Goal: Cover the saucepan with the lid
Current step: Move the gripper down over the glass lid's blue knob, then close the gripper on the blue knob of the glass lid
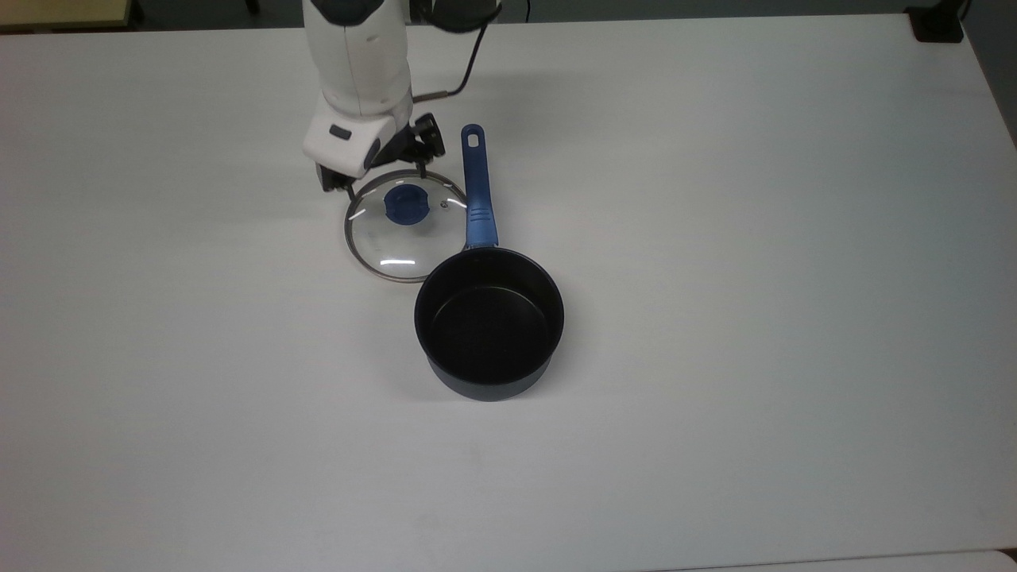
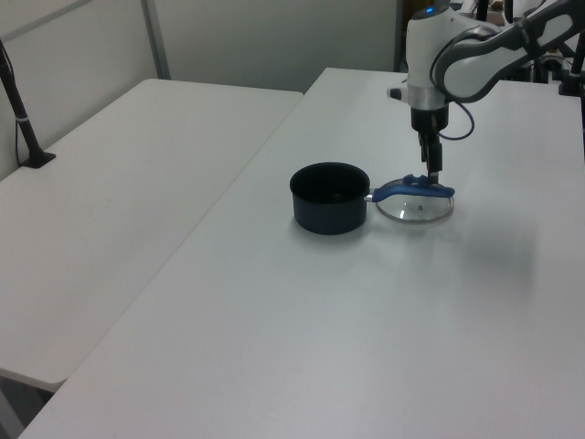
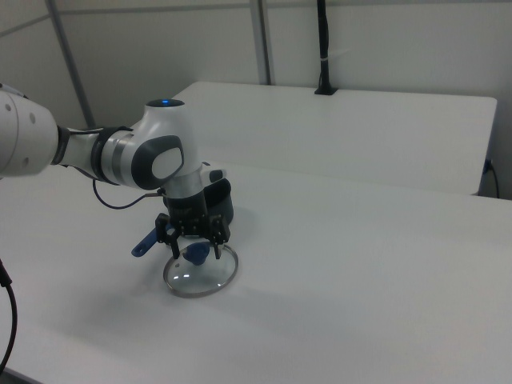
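The glass lid with its blue knob lies flat on the white table, touching the saucepan's rim. The saucepan stands upright beside it, black inside, and its long blue handle runs past the lid. My gripper is open and hangs low over the lid. In the right view its fingers stand either side of the knob without closing on it.
The white table stretches wide around the pan and lid. A second white table adjoins it on the left view's left. A black post stands on the far table in the right view.
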`<action>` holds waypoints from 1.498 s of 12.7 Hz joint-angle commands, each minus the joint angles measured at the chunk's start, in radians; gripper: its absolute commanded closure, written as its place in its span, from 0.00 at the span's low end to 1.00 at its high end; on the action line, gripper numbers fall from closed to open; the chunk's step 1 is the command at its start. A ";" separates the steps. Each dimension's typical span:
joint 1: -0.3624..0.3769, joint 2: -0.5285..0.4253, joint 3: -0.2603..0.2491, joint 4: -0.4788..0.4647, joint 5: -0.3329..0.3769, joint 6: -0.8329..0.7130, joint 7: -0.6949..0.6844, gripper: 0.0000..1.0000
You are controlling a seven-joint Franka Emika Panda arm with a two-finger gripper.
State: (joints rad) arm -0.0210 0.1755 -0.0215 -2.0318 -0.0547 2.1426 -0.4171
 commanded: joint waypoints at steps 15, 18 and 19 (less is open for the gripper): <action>0.003 0.052 0.002 0.019 0.145 0.099 0.081 0.26; 0.003 0.065 0.005 0.025 0.150 0.138 0.110 0.30; 0.003 0.065 0.005 0.025 0.148 0.138 0.107 0.34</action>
State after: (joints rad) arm -0.0212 0.2268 -0.0212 -2.0176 0.0741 2.2561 -0.3246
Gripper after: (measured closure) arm 0.286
